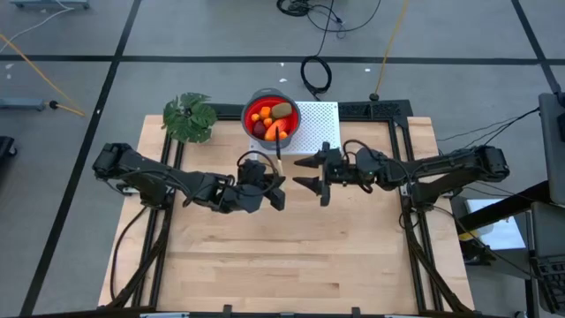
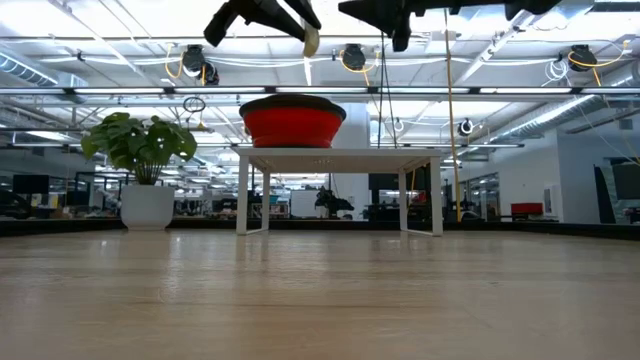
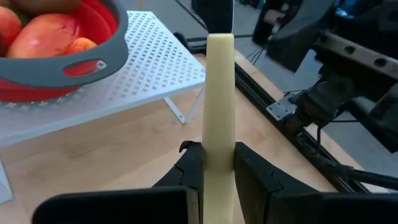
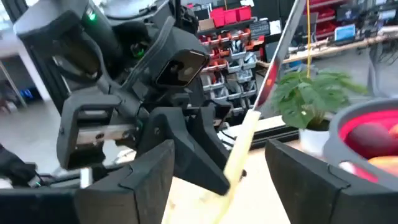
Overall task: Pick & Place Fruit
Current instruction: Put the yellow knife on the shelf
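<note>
The fruit (image 1: 268, 120) sits heaped in a red bowl (image 1: 252, 104) with a grey rim, just above the centre of the high view. An olive-brown oval lies toward the bowl's upper right, a dark red ball at its lower left, small orange pieces between them, and an elongated red-orange piece leans at the lower right edge. The pieces look small, rounded and smooth, so they are probably light but apt to roll or slip out of a pinch. A hold across the middle of a round piece, or across the narrow width of the long one, looks safest, and gentle pressure seems wise if they are soft. Because they are piled together, lifting one may shift its neighbours.

The bowl stands on a white perforated stand (image 1: 318, 124), raised off the wooden table (image 1: 282, 256). A green leafy plant (image 1: 189, 117) sits to the bowl's left.

Just below the bowl in the high view, the left gripper (image 3: 217, 163) is clamped on a pale-yellow knife (image 3: 219, 112), whose blade points up toward the bowl. The right gripper (image 1: 314, 171), at centre right, faces it with its fingers spread wide and holding nothing; in the right wrist view the knife runs between those parted fingers without touching them.
</note>
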Robot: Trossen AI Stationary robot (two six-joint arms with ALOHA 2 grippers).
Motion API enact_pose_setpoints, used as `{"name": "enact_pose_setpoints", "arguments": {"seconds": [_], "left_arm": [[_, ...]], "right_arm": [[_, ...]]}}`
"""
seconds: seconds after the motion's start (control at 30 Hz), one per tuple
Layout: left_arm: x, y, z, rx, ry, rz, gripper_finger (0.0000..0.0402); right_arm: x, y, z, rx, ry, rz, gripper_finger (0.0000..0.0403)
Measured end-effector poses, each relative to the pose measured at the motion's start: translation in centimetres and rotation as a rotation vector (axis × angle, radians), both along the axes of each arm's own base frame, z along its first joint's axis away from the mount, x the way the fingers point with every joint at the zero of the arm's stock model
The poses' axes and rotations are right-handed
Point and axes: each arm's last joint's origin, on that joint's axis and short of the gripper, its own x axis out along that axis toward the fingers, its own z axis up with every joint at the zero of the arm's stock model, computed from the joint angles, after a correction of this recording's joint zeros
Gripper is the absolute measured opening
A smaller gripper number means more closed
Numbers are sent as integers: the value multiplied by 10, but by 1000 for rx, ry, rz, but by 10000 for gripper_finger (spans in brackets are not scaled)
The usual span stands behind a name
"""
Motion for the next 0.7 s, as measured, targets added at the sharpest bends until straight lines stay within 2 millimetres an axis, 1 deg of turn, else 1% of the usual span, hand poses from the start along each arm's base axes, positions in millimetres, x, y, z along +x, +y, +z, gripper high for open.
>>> {"name": "enact_pose_setpoints", "arguments": {"seconds": [0.17,0.27,0.4,0.53,0.7], "left_arm": [[1,0,2,17,-11,-12,51],[1,0,2,20,-6,-11,51],[1,0,2,18,-8,-6,51],[0,1,0,28,1,14,51],[-2,-2,-1,26,8,19,51]], "right_arm": [[9,2,-7,64,-8,29,240],[15,3,-6,74,0,33,239],[26,4,4,73,10,31,240],[39,4,4,70,56,29,240],[45,3,5,87,80,46,237]]}}
